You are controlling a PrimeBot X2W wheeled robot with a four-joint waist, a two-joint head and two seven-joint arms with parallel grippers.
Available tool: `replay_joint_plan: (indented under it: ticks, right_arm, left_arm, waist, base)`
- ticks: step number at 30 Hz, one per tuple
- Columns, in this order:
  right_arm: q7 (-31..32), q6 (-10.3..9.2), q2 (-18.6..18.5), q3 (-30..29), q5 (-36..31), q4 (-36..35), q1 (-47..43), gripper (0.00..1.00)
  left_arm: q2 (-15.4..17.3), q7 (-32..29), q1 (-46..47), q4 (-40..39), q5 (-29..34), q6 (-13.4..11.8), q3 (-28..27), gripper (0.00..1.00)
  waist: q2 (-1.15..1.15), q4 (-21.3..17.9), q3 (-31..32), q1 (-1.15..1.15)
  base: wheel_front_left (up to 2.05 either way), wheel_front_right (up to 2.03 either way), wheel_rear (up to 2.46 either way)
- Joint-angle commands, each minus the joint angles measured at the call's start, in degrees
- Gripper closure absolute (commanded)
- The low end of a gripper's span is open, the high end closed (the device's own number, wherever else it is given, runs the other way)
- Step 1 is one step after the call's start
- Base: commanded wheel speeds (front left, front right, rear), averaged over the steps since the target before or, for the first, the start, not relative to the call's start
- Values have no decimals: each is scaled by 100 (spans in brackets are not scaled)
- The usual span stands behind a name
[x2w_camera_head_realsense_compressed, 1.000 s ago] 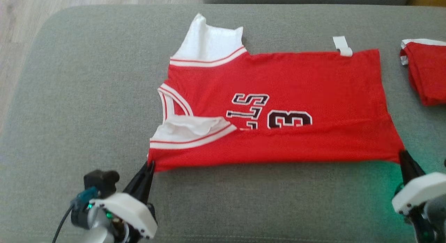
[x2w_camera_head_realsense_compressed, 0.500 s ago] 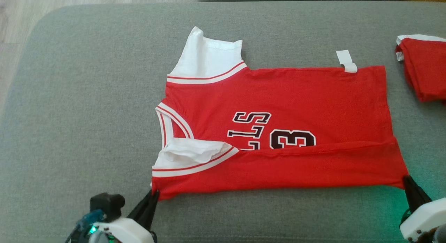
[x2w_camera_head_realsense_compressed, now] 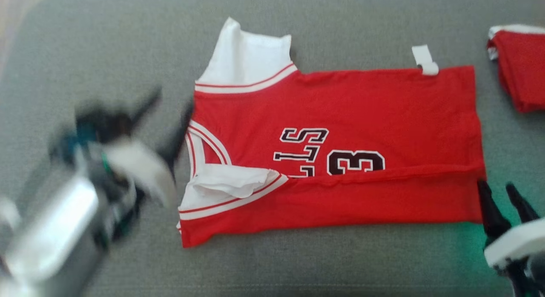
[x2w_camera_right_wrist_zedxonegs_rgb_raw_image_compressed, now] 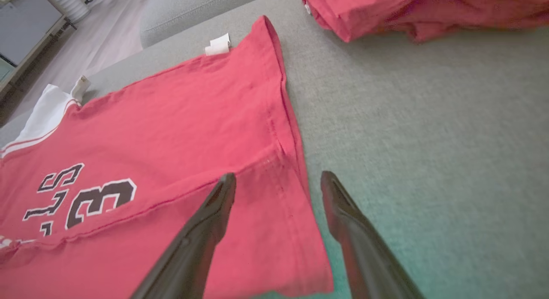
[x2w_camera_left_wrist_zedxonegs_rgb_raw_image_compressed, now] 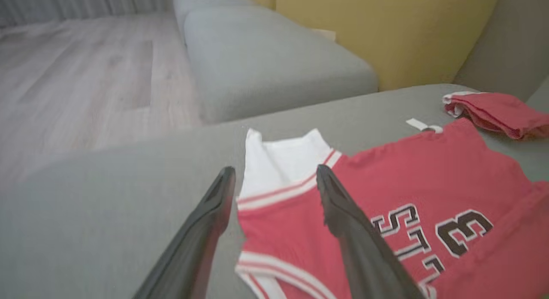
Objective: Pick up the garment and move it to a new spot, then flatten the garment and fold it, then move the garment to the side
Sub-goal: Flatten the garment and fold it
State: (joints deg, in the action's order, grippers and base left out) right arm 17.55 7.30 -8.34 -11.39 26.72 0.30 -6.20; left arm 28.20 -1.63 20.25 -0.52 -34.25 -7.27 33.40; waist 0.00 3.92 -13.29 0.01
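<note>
Lying on grey cushion (x2w_camera_head_realsense_compressed: 106, 54), red garment (x2w_camera_head_realsense_compressed: 340, 113), edge folded, left end effector (x2w_camera_left_wrist_zedxonegs_rgb_raw_image_compressed: 275, 173) wide, right end effector (x2w_camera_right_wrist_zedxonegs_rgb_raw_image_compressed: 279, 179) wide, both empty.

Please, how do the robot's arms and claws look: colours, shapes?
The left claw and the right claw each have two long, glossy dark fingers tapering to points. Behind the right fingers sits a white shell. The left forearm looks silvery, with a teal part near the wrist, though blurred.

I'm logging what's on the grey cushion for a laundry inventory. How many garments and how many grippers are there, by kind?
Red jersey, spread out: 1
Folded red garment: 1
Grippers, both open, left gripper and right gripper: 2
Total: 4
</note>
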Motion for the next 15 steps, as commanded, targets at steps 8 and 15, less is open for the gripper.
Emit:
replay_joint_plan:
  ticks: [8,15]
  right_arm:
    - [-43,19,-208,236,-7,-397,681,0]
    - [-60,19,-171,339,-17,-466,892,0]
  left_arm:
    - [49,-1118,2871,1003,-473,1250,-197,0]
    - [5,-1871,4187,2343,-1114,1469,191,0]
  waist:
    - [0,-319,-1001,-1]
    - [0,-633,-1485,-1]
  base:
    - [0,0,0]
    - [0,0,0]
